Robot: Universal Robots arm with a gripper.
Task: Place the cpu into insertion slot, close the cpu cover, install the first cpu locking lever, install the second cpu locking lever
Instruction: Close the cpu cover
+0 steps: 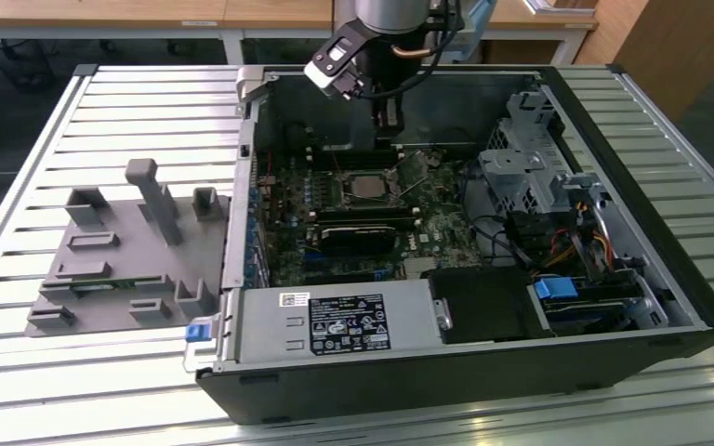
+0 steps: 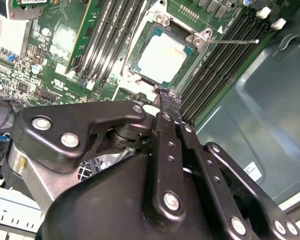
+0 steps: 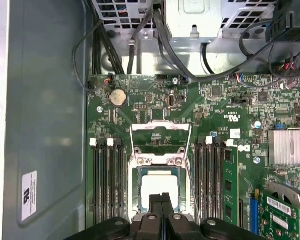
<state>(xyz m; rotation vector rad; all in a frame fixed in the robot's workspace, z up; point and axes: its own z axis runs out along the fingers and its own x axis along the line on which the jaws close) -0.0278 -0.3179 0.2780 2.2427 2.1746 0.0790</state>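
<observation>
The cpu (image 2: 161, 57) is a pale square chip lying in the insertion slot (image 2: 162, 19) on the green board, also seen in the first wrist view (image 3: 160, 186) and the exterior view (image 1: 367, 186). The shiny cpu cover (image 2: 138, 47) is lifted open, leaving the chip uncovered. A thin wire locking lever (image 2: 235, 42) sticks out from the socket's corner over the memory slots. My gripper (image 2: 165, 97) hangs just over the socket's edge with its black fingers pressed together and nothing between them; it also shows in the first wrist view (image 3: 160, 200).
Long black memory slots (image 3: 107, 185) flank the socket on both sides. A metal drive cage (image 1: 524, 167), cables (image 1: 556, 246) and a power supply (image 1: 332, 325) crowd the case. A grey fixture (image 1: 127, 251) sits on the slatted table at the exterior view's left.
</observation>
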